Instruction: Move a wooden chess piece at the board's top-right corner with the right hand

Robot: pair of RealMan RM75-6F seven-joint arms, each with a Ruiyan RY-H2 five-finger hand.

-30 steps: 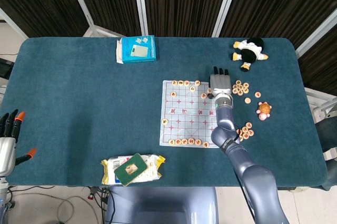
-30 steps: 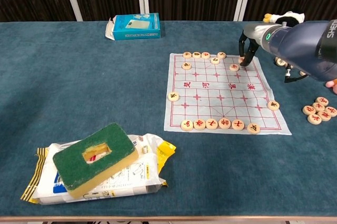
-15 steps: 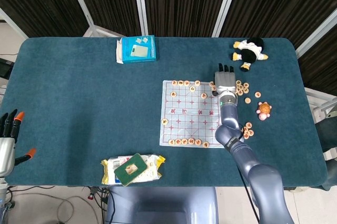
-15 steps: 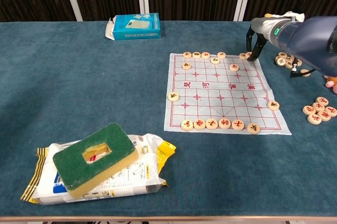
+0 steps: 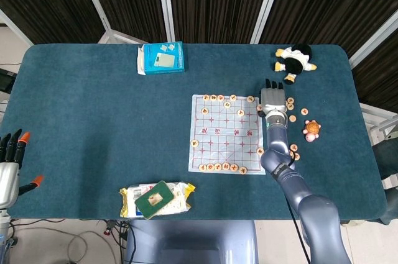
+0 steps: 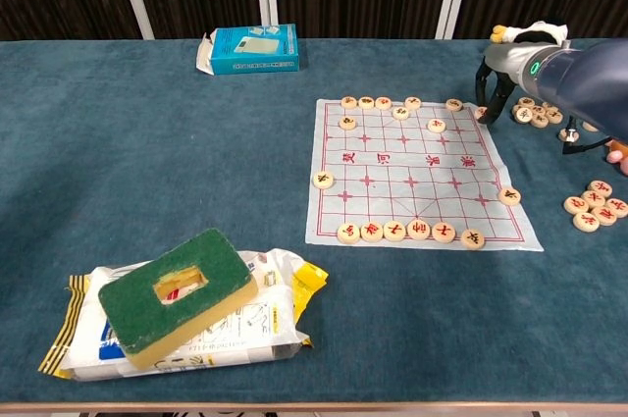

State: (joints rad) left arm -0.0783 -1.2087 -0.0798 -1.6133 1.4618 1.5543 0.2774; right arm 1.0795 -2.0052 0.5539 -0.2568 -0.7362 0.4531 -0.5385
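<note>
A white cloth chess board [image 5: 214, 135] [image 6: 392, 172] lies right of the table's middle, with round wooden pieces along its far and near rows. Two wooden pieces sit near the board's top-right corner. My right hand [image 5: 272, 97] [image 6: 497, 81] is at that corner, fingers hanging down. Its fingertips are at one of the pieces. My left hand [image 5: 9, 163] is at the table's left front edge, fingers spread and empty.
Loose wooden pieces [image 5: 288, 105] [image 6: 596, 203] lie right of the board, next to a small turtle toy [image 5: 311, 128]. A plush penguin [image 5: 293, 59] sits at the far right, a blue box [image 5: 161, 58] [image 6: 250, 49] far centre. A green sponge [image 6: 177, 294] rests on a packet at the front.
My right hand slid the piece right to the board's top-right corner and still has it at its fingertips. The left hand stayed put.
</note>
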